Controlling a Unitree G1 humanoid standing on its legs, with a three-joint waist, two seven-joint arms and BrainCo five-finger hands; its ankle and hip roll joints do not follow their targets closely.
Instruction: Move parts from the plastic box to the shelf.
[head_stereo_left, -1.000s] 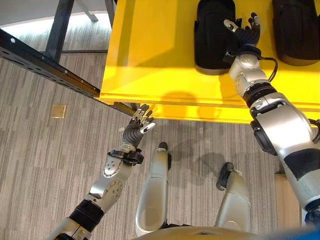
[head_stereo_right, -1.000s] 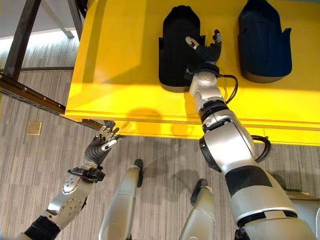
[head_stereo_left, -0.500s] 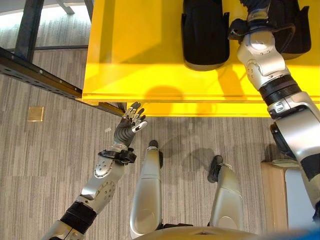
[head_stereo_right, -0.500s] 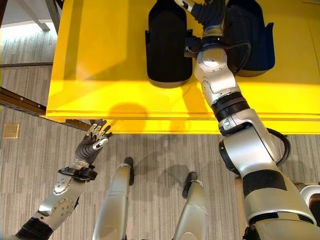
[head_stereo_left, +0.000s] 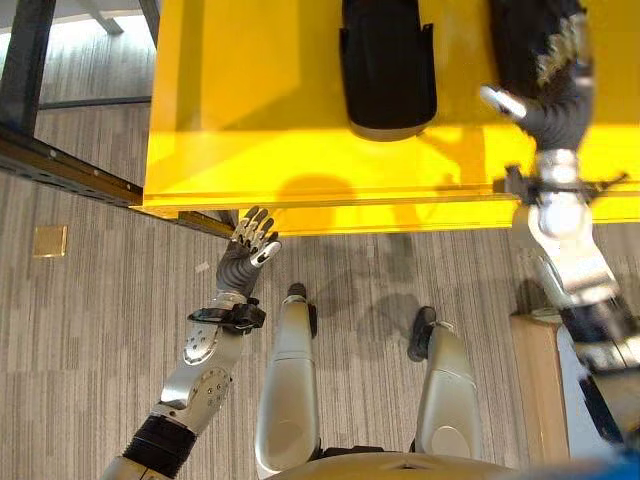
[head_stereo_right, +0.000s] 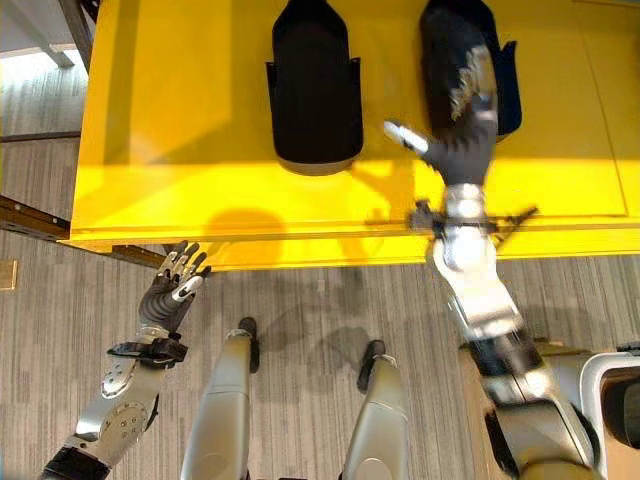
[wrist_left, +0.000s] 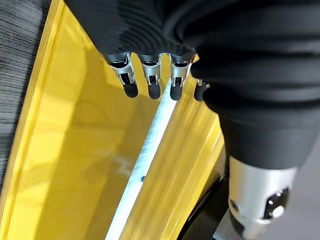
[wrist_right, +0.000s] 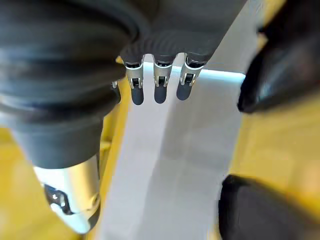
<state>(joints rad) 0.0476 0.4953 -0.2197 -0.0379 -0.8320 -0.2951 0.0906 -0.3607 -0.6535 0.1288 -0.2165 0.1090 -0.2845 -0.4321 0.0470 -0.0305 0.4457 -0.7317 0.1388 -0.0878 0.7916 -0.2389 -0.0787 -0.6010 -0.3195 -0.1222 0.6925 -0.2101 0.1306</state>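
Yellow shelf (head_stereo_right: 200, 120) carries two black parts | right robot hand (head_stereo_right: 455, 140) open, empty, over right part (head_stereo_right: 450, 50) | left part (head_stereo_right: 313, 85) alongside, long axes running away | left robot hand (head_stereo_right: 172, 290) open, below shelf edge

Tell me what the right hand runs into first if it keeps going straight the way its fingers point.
Most likely nothing nearby; it would pass above the right-hand black part on the yellow surface: the right hand, fingers pointing slightly upward, already overlaps that part's near end in the eye views. Height above it is unclear.
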